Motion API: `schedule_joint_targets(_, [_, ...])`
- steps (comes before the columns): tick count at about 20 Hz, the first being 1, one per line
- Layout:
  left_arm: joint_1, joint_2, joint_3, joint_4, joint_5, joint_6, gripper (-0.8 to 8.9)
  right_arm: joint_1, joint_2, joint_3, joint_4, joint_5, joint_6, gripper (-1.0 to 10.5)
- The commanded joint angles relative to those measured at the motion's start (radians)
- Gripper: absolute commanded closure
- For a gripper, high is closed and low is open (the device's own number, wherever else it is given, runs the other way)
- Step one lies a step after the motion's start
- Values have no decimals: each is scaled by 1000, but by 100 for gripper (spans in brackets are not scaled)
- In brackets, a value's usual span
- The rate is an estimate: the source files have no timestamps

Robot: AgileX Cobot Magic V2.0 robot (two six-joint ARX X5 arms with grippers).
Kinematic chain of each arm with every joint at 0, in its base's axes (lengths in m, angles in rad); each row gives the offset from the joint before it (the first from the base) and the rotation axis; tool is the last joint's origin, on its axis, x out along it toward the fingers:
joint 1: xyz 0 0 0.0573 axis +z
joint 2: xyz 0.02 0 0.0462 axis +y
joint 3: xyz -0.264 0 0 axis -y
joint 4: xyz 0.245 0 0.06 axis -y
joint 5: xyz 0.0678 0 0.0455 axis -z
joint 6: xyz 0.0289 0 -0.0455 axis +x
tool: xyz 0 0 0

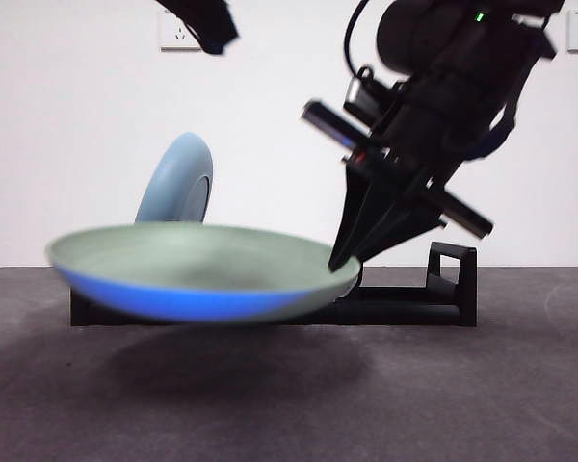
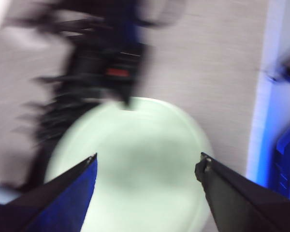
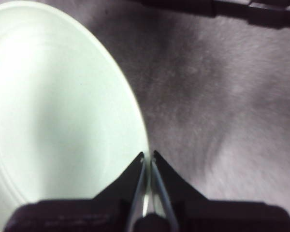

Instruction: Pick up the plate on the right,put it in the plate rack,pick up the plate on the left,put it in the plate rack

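Observation:
A pale green plate (image 1: 202,269) with a blue underside hangs tilted just above the dark table, in front of the plate rack (image 1: 453,279). My right gripper (image 1: 342,260) comes down from the upper right and is shut on the plate's right rim; the right wrist view shows its jaws (image 3: 148,157) pinching the plate (image 3: 53,106) at the edge. A light blue plate (image 1: 178,183) stands upright in the rack's left part. My left gripper (image 2: 149,157) is open and high above the green plate (image 2: 135,164), holding nothing. It shows as a black tip (image 1: 207,29) at the top.
The rack's boxy loop handle stands just right of the right gripper, and the rack's bar (image 3: 232,7) lies beyond the plate. White wall sockets (image 1: 178,34) sit on the back wall. The left wrist view is blurred, with a blue shape (image 2: 280,145) at its side.

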Motion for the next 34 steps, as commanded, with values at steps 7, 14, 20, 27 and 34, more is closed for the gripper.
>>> schedule_joint_targets(7, [-90, 184, -2, -26, -5, -17, 469, -73, -126, -5, -123, -5, -27, 959])
schedule_joint_targets(14, [-89, 315, -2, -9, -58, -19, 472, -107, -192, -5, -182, -13, -51, 959])
schedule_joint_targets(20, [-88, 319, -2, 13, -58, -19, 826, -109, -197, -5, -204, -13, -64, 959])
schedule_joint_targets(27, [-87, 319, -2, 13, -56, -19, 822, -109, -200, -5, -203, -18, -64, 959])
schedule_joint_targets(34, [-87, 319, -2, 14, -56, -23, 822, -128, -280, -5, -200, -64, -77, 935])
